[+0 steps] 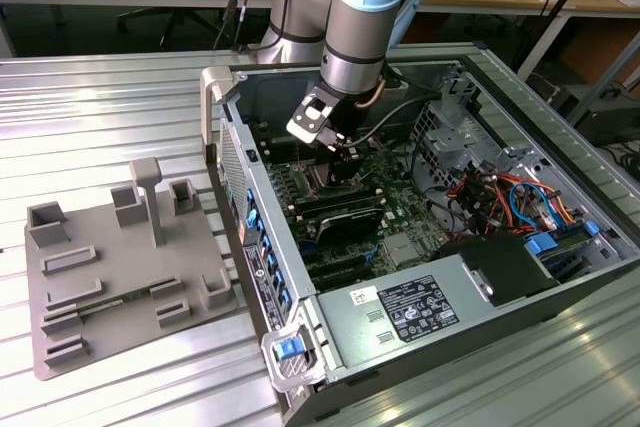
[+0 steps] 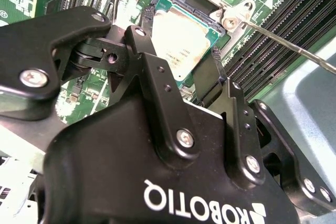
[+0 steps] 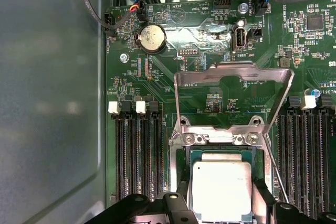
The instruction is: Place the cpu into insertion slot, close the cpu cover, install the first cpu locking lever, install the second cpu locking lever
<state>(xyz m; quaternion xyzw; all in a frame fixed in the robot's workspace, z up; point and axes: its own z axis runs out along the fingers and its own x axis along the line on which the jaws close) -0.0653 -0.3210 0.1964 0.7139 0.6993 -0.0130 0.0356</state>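
Silver-blue arm [image 1: 352, 47], black screw-studded fingers [image 2: 157, 95]

Silvery-grey cpu [image 3: 221, 190], green motherboard [image 3: 157, 85]

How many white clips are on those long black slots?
3 in the first wrist view: two white clips near the grey case wall, a third beyond the cpu; others may be hidden.

Bright, even room light fills the case [image 1: 262, 237]; glare streaks the cover [image 3: 233, 71] just beyond the cpu [image 3: 220, 190], whose metal top gleams.
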